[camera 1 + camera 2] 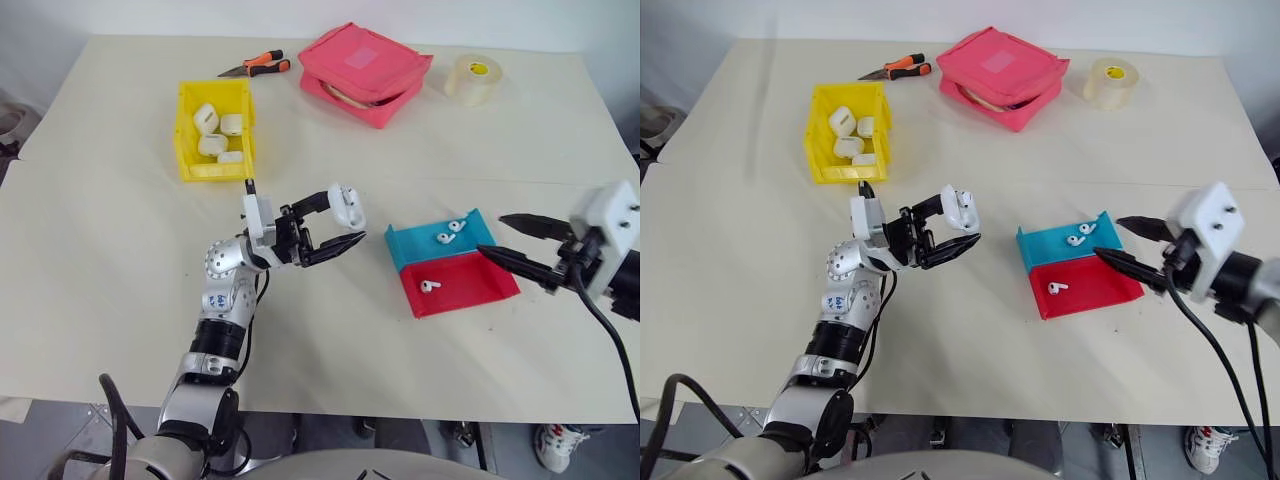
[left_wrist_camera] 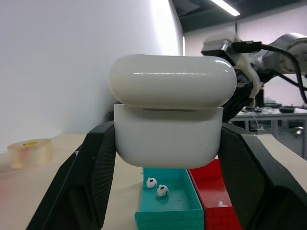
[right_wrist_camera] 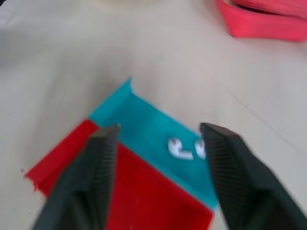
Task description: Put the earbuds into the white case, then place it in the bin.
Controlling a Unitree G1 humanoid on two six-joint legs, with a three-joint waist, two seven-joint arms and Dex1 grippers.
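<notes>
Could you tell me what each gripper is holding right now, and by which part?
Left gripper clamps the white case by its lower body's sides; right gripper is open, holding nothing.

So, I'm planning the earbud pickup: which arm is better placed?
Right: its open gripper hovers beside the blue tray holding two tiny white earbuds, while the left gripper is shut on the glossy white case.

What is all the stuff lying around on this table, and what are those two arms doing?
Earbuds: three, white; two in blue tray, one in red tray.
Blue tray: one, beside red tray.
Yellow bin: one, holding four white cases.
Pink pouch: one, far side.
Tape roll: one, pale, right of pouch.
Pliers: one, orange-handled, left of pouch.
Table: one, cream.
Left pincer: shut on white case.
Right pincer: open, beside trays.
</notes>
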